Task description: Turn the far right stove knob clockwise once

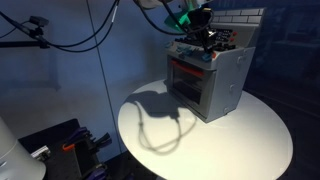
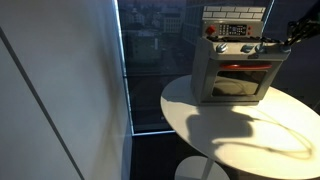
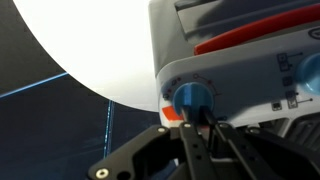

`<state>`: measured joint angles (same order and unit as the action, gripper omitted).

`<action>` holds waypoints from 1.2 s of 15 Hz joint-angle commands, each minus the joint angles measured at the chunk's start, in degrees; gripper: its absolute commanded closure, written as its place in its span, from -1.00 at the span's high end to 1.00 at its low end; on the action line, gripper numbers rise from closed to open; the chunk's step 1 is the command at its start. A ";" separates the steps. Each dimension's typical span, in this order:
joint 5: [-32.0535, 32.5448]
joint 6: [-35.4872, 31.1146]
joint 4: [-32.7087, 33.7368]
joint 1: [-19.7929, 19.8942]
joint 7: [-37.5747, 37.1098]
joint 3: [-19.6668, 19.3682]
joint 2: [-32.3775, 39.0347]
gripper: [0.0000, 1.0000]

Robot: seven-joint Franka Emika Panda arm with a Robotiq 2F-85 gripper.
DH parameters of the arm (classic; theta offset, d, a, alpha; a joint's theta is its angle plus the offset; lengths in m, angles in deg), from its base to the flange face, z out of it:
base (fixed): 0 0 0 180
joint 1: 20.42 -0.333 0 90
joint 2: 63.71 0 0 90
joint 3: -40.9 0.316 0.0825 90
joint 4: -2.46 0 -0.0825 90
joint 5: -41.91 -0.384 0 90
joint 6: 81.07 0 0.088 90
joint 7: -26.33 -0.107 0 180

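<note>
Currently, the round white bench (image 2: 188, 108) is carrying the stove (image 2: 204, 75), which is sitting toward its far edge. The far right stove knob (image 3: 192, 97) is sitting at the right end of the front row. The end effector (image 3: 197, 120) is reaching in there, fingertips right at the knob. I cannot tell whether they are clamping it.

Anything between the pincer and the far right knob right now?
Nothing: in the wrist view the pincer reaches right up to the far right stove knob, with no object between them. Whether it grips the knob is unclear.
</note>
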<state>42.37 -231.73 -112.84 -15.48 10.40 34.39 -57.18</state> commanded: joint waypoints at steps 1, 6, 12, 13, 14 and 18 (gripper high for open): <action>-6.22 0.71 0.39 0.99 -0.53 -0.15 -1.13 -0.90; -13.28 0.38 0.08 1.55 -1.23 -0.15 -1.38 -0.90; -19.23 0.09 -0.70 1.89 -1.96 -0.06 -2.02 -0.90; -19.82 0.07 -0.75 1.93 -2.03 -0.06 -2.04 -0.90; -20.62 0.04 -0.79 1.98 -2.13 -0.04 -2.06 -0.91; -23.34 -0.05 -0.96 2.17 -2.14 0.03 -2.13 -0.91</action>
<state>21.20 -231.73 -113.41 -13.68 9.40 34.31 -57.33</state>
